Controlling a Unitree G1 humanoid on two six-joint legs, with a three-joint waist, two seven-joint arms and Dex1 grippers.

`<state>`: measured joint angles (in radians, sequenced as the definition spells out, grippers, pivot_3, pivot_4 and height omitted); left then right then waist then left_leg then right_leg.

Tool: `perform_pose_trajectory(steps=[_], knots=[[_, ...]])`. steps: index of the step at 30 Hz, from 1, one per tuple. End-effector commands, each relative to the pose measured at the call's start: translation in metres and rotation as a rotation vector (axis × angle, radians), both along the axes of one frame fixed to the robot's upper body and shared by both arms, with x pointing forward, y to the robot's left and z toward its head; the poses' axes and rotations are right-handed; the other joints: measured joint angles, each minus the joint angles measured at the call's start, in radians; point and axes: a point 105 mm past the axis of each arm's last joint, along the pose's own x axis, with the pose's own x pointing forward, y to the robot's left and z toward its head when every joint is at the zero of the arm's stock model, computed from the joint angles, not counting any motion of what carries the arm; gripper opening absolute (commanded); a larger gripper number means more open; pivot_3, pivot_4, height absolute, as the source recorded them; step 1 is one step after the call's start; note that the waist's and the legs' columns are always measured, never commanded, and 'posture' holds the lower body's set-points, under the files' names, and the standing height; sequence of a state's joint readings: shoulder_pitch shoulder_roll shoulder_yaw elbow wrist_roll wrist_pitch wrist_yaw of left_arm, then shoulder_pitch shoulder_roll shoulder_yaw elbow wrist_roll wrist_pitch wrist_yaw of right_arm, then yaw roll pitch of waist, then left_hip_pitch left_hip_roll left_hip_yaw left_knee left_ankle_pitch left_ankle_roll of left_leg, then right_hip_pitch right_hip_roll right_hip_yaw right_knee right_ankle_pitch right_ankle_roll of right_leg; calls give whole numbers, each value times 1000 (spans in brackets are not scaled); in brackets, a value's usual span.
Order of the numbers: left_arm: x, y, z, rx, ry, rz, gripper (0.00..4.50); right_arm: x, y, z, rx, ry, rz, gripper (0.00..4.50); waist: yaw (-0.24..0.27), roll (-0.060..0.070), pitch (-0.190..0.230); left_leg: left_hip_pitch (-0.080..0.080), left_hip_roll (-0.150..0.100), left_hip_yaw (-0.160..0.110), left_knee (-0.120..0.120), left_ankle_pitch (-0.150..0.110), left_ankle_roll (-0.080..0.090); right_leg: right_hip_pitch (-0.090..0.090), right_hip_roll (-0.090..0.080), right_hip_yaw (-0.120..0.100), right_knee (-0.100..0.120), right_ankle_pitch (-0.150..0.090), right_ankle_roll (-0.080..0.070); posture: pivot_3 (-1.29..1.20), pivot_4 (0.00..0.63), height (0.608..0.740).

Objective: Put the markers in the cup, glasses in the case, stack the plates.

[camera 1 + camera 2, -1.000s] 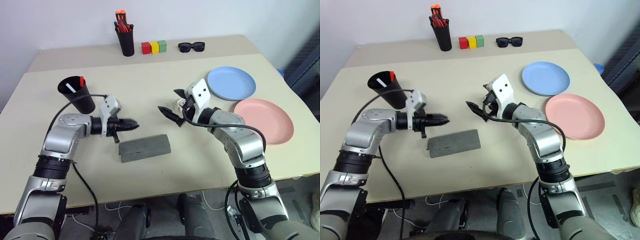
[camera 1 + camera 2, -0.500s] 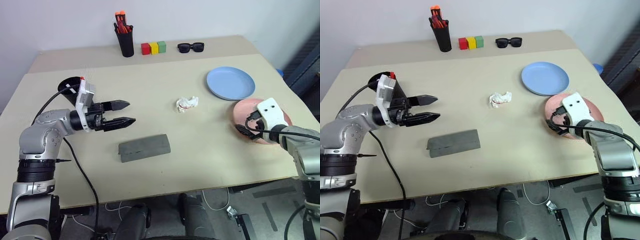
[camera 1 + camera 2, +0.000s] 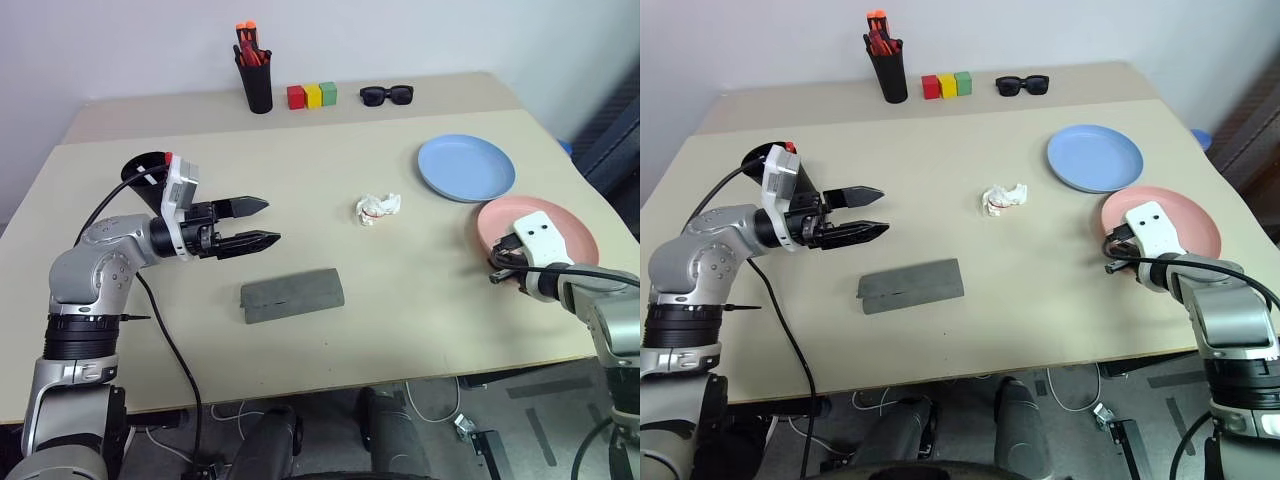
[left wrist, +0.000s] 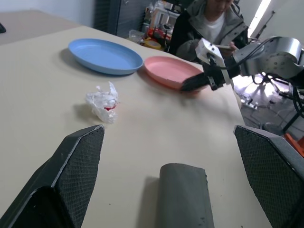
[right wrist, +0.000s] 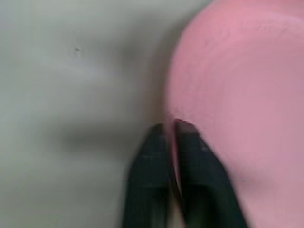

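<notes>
The plates are lying side by side at the right of the table (image 3: pixel 330 380), the blue plate (image 3: pixel 466 167) farther back and the pink plate (image 3: pixel 560 225) nearer. On the left, the left gripper (image 3: pixel 262 222) is hanging with its fingers spread wide, empty, above the closed grey case (image 3: pixel 292 295) and well away from both plates. On the right, the right gripper (image 5: pixel 174 130) is pinching the pink plate's near-left rim between closed fingers. The blue plate is sitting just beyond and to the left of that grip, so the right arm looks best placed to carry pink onto blue.
</notes>
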<state>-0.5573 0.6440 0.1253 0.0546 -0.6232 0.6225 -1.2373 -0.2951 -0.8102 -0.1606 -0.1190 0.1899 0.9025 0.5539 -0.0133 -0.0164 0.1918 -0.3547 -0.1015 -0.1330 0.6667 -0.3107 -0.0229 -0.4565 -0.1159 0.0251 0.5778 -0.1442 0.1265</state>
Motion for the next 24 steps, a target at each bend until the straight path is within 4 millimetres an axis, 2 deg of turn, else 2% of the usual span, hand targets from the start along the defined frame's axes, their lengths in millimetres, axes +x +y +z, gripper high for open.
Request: perform_pose_trajectory(steps=[1,4,9,13,18,22,24], knots=[[-3,0,12,-5,-50,-6,4500,9,-8,22,-11,-90,-49,24,1,0,0,0,0,0,0,0,0,0,0,0,0,0,0,0,150,740],[-3,2,13,-9,-48,2,4500,22,-17,43,-26,-183,-112,24,1,0,0,0,0,0,0,0,0,0,0,0,0,0,0,0,150,740],[-3,2,12,-15,-55,12,4500,46,-13,79,-59,-356,-112,24,-1,0,0,-1,0,0,0,0,0,-2,0,0,0,0,0,0,150,740],[-4,1,13,-23,-59,26,4500,73,9,96,-97,-462,-17,24,-3,0,0,-1,0,0,0,0,0,-1,0,0,0,0,0,0,150,740],[-8,2,11,-27,-58,41,4500,101,39,98,-128,-496,109,24,-7,0,0,-1,0,0,-1,1,-2,-2,0,0,0,0,0,0,150,740],[-11,1,10,-34,-57,56,4500,118,51,91,-121,-503,149,24,-7,0,0,-1,0,0,-1,3,-5,-2,0,0,0,0,0,0,150,740],[-13,0,10,-36,-56,61,4500,123,56,90,-88,-509,162,645,-5,0,0,-2,0,0,-1,3,-5,-2,0,0,0,0,0,0,150,740]])
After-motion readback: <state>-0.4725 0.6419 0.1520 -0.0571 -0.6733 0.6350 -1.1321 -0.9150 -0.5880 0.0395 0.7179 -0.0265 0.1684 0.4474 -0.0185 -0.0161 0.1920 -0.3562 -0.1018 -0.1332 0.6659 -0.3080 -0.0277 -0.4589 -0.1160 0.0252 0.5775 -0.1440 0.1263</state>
